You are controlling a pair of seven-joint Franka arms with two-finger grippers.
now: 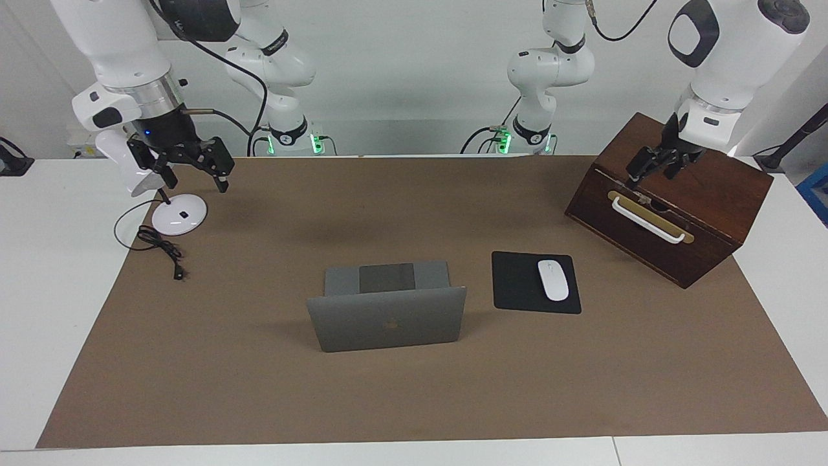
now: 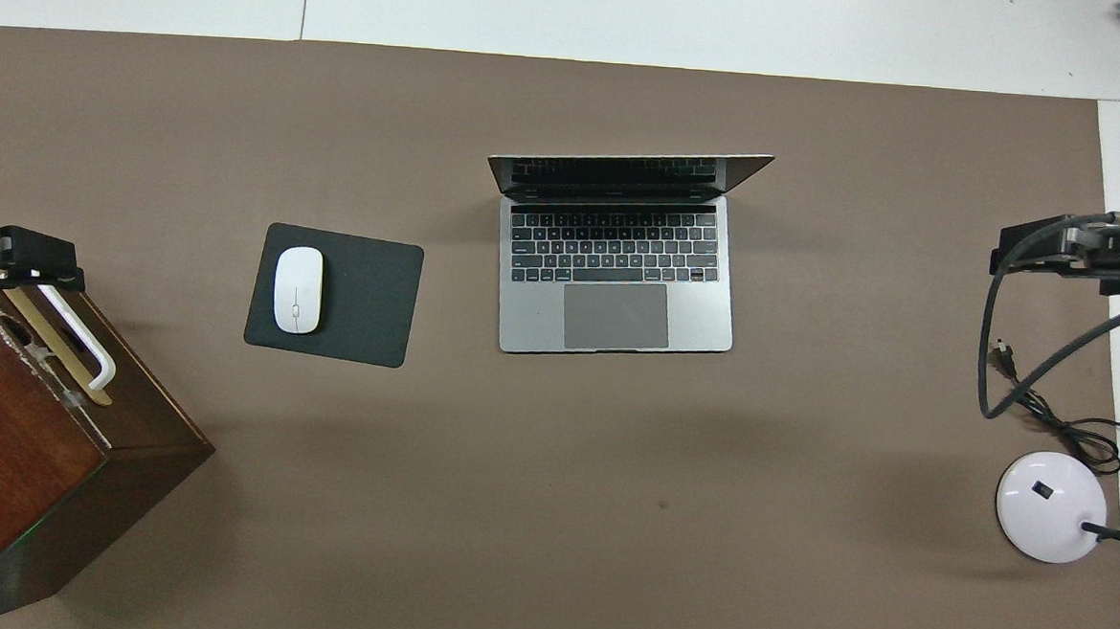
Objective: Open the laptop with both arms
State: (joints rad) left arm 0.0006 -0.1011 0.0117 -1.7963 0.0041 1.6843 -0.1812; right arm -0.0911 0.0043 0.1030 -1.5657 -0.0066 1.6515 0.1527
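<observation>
The silver-grey laptop (image 1: 388, 320) stands open in the middle of the brown mat, its lid raised with the apple logo facing away from the robots. The overhead view shows its keyboard and trackpad (image 2: 620, 270). My left gripper (image 1: 654, 173) hangs open and empty over the wooden box at the left arm's end, and it also shows in the overhead view (image 2: 7, 257). My right gripper (image 1: 196, 181) hangs open and empty over the mat near the lamp's black cable at the right arm's end, also seen in the overhead view (image 2: 1067, 250). Neither gripper touches the laptop.
A black mouse pad (image 1: 517, 285) with a white mouse (image 1: 553, 279) lies beside the laptop toward the left arm's end. A dark wooden box (image 1: 673, 213) with a white handle stands there. A round white lamp base (image 1: 181, 215) with a black cable (image 1: 162, 249) sits at the right arm's end.
</observation>
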